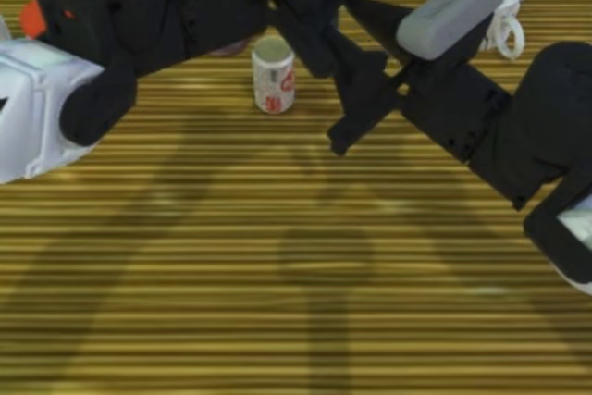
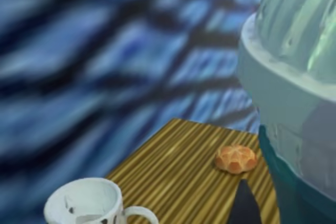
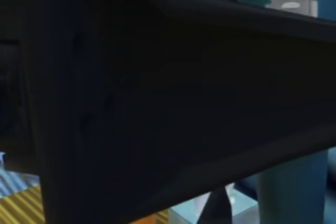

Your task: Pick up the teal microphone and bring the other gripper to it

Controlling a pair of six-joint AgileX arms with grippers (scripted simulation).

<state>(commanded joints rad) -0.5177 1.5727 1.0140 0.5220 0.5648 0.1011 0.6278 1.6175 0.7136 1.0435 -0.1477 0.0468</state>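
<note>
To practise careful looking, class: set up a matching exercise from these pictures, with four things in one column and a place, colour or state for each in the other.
Things:
1. can
2. white mug
3. bread roll
4. teal microphone

Descriptions:
a. at the far right corner of the table
b. upright near the far edge, between the two arms
c. orange-brown, lying on the tabletop
d. raised above the table

Pairs: 1-b, 2-a, 3-c, 4-d
</note>
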